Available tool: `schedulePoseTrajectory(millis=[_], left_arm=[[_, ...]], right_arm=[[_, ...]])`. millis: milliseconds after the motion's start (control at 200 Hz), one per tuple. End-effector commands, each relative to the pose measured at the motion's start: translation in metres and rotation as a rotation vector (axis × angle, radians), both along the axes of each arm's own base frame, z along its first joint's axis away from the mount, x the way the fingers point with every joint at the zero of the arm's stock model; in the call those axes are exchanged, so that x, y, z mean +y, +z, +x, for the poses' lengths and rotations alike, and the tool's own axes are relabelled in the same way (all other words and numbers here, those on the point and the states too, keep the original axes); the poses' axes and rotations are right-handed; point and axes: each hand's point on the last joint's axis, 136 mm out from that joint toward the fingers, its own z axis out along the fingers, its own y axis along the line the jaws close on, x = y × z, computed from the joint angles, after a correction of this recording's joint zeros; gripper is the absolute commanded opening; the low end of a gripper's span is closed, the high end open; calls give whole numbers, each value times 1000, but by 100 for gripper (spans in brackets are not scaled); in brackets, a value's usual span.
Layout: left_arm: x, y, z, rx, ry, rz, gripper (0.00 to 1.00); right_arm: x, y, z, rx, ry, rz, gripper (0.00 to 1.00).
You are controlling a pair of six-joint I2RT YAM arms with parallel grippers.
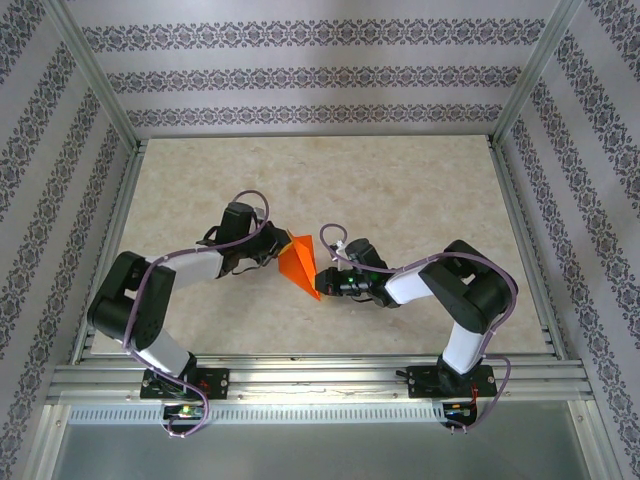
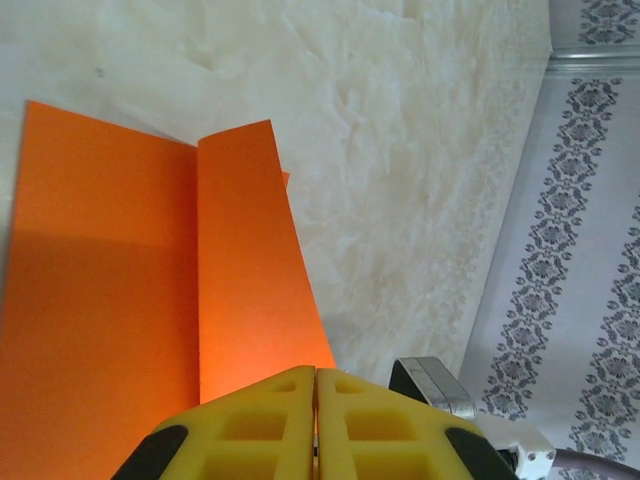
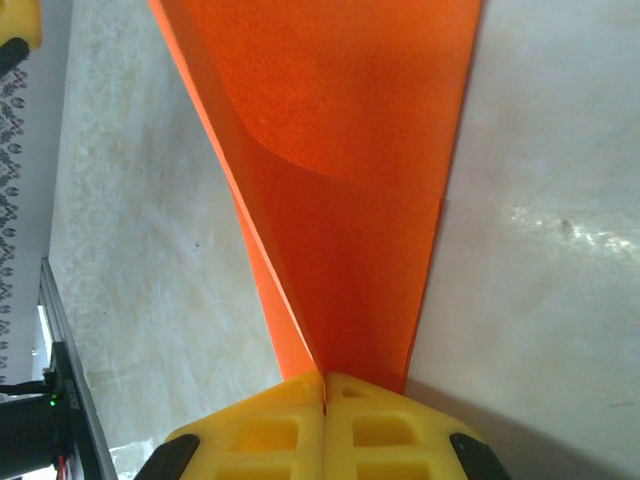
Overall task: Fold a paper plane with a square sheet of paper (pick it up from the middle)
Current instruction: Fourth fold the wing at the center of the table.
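Folded orange paper (image 1: 298, 262) pinched, right gripper (image 3: 324, 378)

Left arm (image 1: 190, 268), right arm (image 1: 420, 283) bent inward, right jaws closed.

2 arms reach inward over the beige marbled tabletop (image 1: 400, 190). Between them is the folded orange paper (image 1: 298, 265), a pointed wedge, with the left tool (image 1: 272, 252) at its left edge and the right tool (image 1: 328, 283) at its lower right tip.
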Motion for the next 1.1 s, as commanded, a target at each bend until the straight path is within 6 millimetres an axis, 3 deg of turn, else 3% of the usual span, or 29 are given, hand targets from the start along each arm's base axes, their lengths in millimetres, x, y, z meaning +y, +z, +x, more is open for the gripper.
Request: schedulePoseTrajectory(millis=[0,190,1094], left_arm=[[-22,10,4,-60,-69,-75,9],[-35,3,7,-62,-87,-113,8],[-50,-35,-4,34,-140,-75,8]], right_arm=[[-4,-8,-1,32,-21,6,0],[-8,-8,1,49,-31,15,0],[-13,-16,3,137,-61,24,2]])
